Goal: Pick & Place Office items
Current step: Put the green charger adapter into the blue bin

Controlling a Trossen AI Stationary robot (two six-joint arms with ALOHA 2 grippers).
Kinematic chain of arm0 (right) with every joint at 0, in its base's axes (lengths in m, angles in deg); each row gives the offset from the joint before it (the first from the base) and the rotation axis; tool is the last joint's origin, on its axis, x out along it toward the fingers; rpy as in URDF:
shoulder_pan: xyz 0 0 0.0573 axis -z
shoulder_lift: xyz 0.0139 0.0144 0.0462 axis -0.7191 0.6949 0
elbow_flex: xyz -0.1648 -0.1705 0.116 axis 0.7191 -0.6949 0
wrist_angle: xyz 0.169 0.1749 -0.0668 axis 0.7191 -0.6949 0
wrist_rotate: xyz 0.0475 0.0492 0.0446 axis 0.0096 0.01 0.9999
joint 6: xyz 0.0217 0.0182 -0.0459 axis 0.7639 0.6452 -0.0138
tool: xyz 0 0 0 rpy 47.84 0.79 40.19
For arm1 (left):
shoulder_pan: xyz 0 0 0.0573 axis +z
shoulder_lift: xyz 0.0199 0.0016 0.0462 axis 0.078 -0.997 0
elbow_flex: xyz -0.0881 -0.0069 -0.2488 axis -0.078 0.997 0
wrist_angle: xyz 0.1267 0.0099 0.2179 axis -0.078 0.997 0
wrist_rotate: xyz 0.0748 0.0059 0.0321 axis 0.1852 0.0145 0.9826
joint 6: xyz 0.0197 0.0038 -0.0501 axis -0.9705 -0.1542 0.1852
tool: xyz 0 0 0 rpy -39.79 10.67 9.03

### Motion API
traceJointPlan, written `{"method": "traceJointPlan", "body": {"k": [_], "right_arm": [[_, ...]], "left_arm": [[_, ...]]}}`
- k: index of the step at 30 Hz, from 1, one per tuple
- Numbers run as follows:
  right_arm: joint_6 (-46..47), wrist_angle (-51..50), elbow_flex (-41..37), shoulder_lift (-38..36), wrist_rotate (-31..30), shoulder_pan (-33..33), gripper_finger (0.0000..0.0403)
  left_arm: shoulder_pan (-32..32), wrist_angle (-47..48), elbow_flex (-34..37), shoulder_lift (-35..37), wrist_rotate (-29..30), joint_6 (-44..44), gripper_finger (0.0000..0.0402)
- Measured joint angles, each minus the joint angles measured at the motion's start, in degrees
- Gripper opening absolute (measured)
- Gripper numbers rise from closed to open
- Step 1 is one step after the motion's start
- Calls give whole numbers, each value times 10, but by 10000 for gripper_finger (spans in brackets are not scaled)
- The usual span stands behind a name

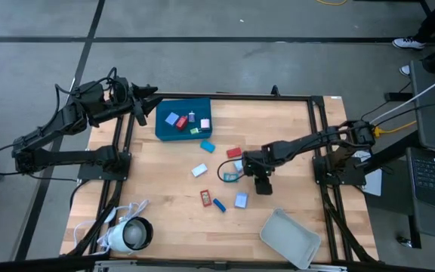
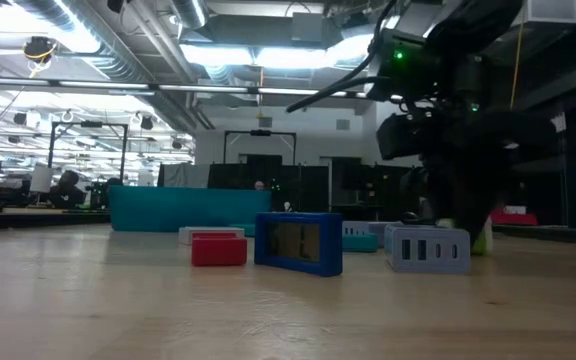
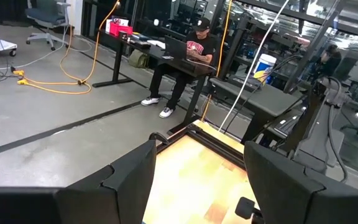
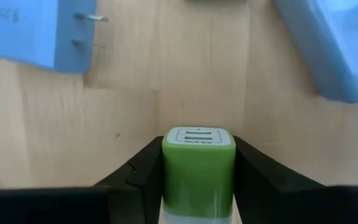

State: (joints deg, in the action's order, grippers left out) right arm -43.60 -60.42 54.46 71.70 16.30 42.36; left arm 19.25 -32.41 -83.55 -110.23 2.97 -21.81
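A: We begin nearest, at the right gripper [image 4: 197, 186]. Its two dark fingers [image 4: 135, 180] press flat against both sides of a green block [image 4: 198, 165]: a smooth, glossy plastic cube with rounded corners and a paler face bearing two short slots. We record the jaws as clamped on it.

B: And its place on the table?

A: Low on the wooden table [image 1: 172, 181], near the middle and toward the right side. The boards are pale, with fine grain and visible seams. Just beside the green block we note a light blue piece [image 4: 39, 37], boxy and matte, with two thin metal prongs.

B: The other office items?

A: Scattered around the centre: a red block [image 2: 219, 249], squat and rectangular; a dark blue frame-like piece [image 2: 299, 243] with a clear window; a grey-blue block [image 2: 427, 249] with four slots in its face. From above we also see a white piece [image 1: 199, 171] and a small red one [image 1: 205, 198].

B: Farther out?

A: A teal tray [image 1: 183, 120], rectangular with low walls, at the far edge, holding several small pieces. A grey tray [image 1: 289, 238], rounded at its corners, lies tilted near the front right. A white round corded device [image 1: 127, 234] sits front left.

B: The left gripper [image 1: 148, 102]?

A: Raised beside the teal tray at the far left, fingers [image 3: 126, 180] spread apart, holding nothing.
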Motion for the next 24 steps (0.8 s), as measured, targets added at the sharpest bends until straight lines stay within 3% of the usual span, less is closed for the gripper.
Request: {"method": "traceJointPlan", "body": {"k": [6,13,19,24], "right_arm": [[34,1,8,2,25,12,144],[43,13,95,2,30,37,144],[64,60,180,16,1,111,144],[77,63,281,90,10,188,144]], "left_arm": [[0,0,0,0,0,4,239],[0,-4,0,0,-6,6,239],[0,-18,0,1,-17,1,239],[0,-18,0,1,-26,1,239]]}}
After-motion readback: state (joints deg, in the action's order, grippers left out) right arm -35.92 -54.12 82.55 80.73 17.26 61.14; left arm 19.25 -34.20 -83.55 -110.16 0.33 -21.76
